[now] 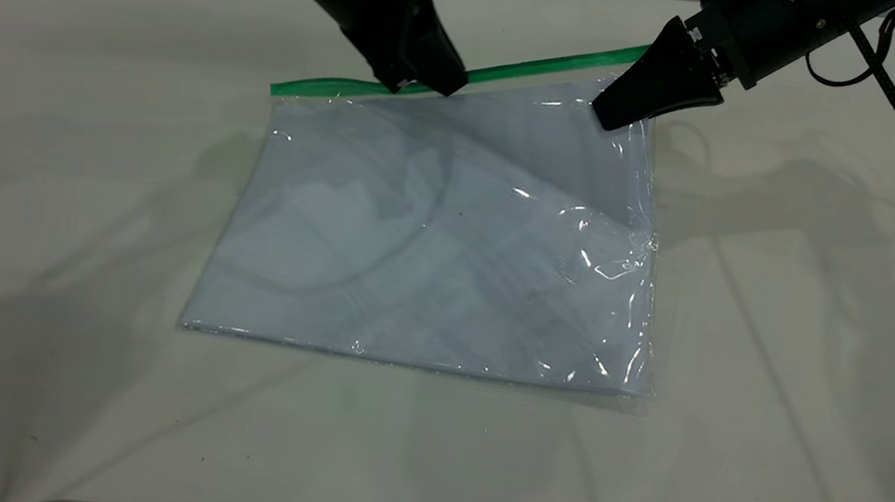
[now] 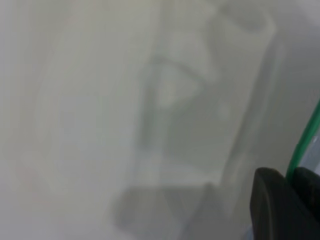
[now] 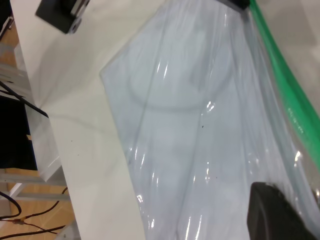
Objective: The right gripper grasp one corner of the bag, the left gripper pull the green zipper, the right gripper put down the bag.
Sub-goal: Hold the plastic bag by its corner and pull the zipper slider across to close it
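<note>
Two grippers meet along the far long edge of the bag point(image 1: 441, 234). We see the left gripper point(image 1: 419, 82) come down from the far edge of the bench, its tip set on the green zipper point(image 1: 517, 68) about midway along the strip. In the left wrist view its black fingers point(image 2: 272, 205) stand either side of the green strip with almost no gap, so we read them as pinched on the zipper; the slider tab itself is hidden under the tip and we cannot tell whether it is what they hold.

We see the right gripper point(image 1: 625, 107) reach in from the far right corner of the bench, its wedge tip at the bag's far right corner, just beside the end of the zipper. Its jaws look drawn together on the plastic there, and that corner sits slightly raised. In the right wrist view only one dark finger point(image 3: 275, 215) shows, against the clear film.

Outward from both tips, the bag lies near the middle of the white bench point(image 1: 802, 363), pale sheets inside, zipper edge toward the far side, its near edge flat on the surface.
</note>
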You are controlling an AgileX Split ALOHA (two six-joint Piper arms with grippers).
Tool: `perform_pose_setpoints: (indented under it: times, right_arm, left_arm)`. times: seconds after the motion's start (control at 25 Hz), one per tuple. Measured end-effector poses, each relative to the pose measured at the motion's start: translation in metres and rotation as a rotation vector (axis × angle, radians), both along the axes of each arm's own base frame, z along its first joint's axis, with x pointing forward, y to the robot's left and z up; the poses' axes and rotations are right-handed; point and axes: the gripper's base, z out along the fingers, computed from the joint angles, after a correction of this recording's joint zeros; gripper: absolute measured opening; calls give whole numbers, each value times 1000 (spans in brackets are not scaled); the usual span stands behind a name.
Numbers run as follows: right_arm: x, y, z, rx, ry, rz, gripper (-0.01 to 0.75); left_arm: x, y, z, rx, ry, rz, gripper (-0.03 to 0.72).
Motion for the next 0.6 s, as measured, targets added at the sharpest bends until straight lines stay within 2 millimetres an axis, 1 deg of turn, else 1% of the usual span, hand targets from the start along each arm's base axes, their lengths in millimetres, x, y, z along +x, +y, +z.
perform_pose_setpoints:
  times: [0.2, 0.4, 0.6]
  right_arm:
    - [0, 0, 0, 1, -1, -2, 36]
    - [0, 0, 0, 2, -2, -3, 36]
    - [0, 0, 0, 2, -4, -2, 36]
  left_arm:
    - [4, 13, -2, -4, 16, 22, 70]
    - [10, 32, -12, 12, 32, 53, 69]
    - [13, 45, -16, 18, 38, 77, 69]
